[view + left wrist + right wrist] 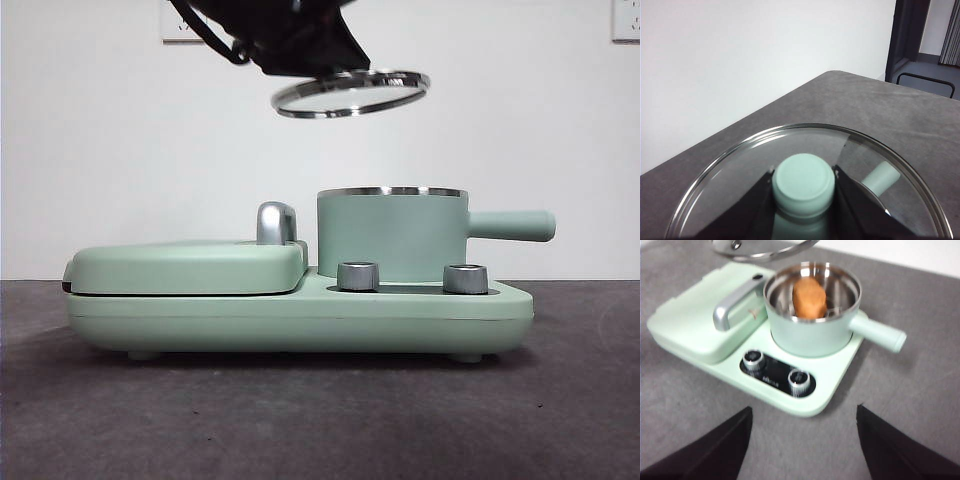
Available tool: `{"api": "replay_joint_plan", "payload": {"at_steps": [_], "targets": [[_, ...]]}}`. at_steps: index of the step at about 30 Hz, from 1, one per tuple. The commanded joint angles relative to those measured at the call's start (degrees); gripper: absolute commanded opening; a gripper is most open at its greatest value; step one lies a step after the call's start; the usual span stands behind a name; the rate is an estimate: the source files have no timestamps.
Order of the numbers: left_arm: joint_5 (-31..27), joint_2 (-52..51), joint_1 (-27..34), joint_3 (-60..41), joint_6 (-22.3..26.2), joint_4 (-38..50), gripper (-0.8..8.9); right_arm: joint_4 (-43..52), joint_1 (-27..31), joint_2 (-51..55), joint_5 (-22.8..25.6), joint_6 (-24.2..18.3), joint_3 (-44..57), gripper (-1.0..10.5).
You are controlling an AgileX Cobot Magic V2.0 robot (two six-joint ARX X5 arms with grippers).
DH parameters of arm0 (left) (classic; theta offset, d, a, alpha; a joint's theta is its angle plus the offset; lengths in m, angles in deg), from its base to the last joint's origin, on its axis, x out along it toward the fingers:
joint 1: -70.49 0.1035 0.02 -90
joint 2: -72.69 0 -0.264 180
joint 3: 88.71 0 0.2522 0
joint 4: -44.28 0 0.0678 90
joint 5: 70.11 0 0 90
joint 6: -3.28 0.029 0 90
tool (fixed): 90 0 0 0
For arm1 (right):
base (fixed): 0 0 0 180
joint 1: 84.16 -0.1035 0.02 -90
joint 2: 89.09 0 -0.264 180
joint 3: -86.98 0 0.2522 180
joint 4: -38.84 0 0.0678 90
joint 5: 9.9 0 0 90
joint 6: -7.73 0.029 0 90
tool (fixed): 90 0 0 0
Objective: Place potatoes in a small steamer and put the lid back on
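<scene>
Two steel knobs (358,276) fronted the steamer (390,235), where the potato (809,298) lay inside. Above it, the left pincer (803,186) gripped the lid (350,92) by its knob; the right pincer (804,440) gaped, holding nothing

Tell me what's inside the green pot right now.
A potato lies in the pot, resting on a steel rack. The pot floor beneath is hidden. The lid hangs above in the left gripper, not yet on the pot.
</scene>
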Motion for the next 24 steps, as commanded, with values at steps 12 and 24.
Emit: {"api": "replay_joint_plan", "payload": {"at_steps": [12, 24], "targets": [[-0.02, 10.54, -0.63, 7.74, -0.33, 2.67, 0.1, -2.38, -0.33, -0.11, -0.09, 1.86, -0.28, 3.3], [0.17, 13.73, -1.95, 9.25, 3.69, 2.8, 0.1, -3.06, -0.33, -0.13, 0.02, 1.86, -0.31, 3.3]]}}
